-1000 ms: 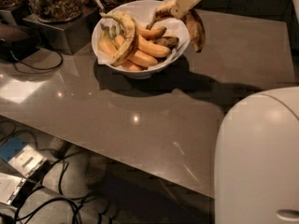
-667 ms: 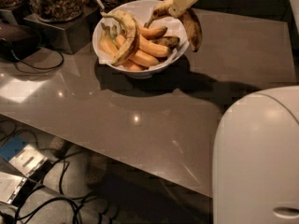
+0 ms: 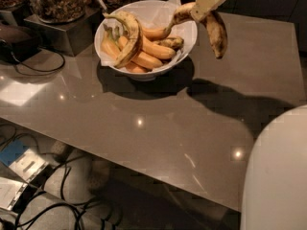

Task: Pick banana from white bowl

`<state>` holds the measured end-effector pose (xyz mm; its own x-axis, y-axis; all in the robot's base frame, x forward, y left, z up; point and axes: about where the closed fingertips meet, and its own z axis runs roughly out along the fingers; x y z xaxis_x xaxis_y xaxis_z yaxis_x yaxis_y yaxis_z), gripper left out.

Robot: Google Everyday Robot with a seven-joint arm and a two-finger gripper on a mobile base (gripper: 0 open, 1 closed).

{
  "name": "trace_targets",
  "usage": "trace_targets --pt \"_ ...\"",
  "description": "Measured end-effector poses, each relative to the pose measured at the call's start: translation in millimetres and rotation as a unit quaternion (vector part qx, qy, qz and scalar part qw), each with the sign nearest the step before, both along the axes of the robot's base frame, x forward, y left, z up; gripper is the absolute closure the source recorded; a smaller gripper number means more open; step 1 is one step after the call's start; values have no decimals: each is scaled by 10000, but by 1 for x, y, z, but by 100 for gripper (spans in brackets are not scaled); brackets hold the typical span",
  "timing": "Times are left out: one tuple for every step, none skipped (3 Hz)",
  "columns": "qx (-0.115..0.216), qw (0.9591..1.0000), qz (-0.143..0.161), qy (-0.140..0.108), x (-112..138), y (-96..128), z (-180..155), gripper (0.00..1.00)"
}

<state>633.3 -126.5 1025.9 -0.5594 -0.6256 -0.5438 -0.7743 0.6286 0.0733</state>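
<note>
As the claw [image 3: 197,13] carries rightward from where it was a second ago, pinching the blotchy fruit around its middle, the banana [image 3: 218,30] now dangles outside the white bowl's [image 3: 160,70] rim, above the table [image 3: 144,128]. Its stem end [image 3: 178,14] trails back over the bowl. I'd call it all but picked.

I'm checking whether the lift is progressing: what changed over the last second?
The claw, gripping the banana, has carried it slightly right, so it now hangs outside the rim of the white bowl. Its stem end trails behind. The bowl, the other bananas and the table stayed put.
</note>
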Motion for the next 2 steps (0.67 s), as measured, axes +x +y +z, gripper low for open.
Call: trace_targets --pt "72 9993 -303 192 -27 -18 2 100" --pt "98 9994 -313 144 -23 -15 0 100"
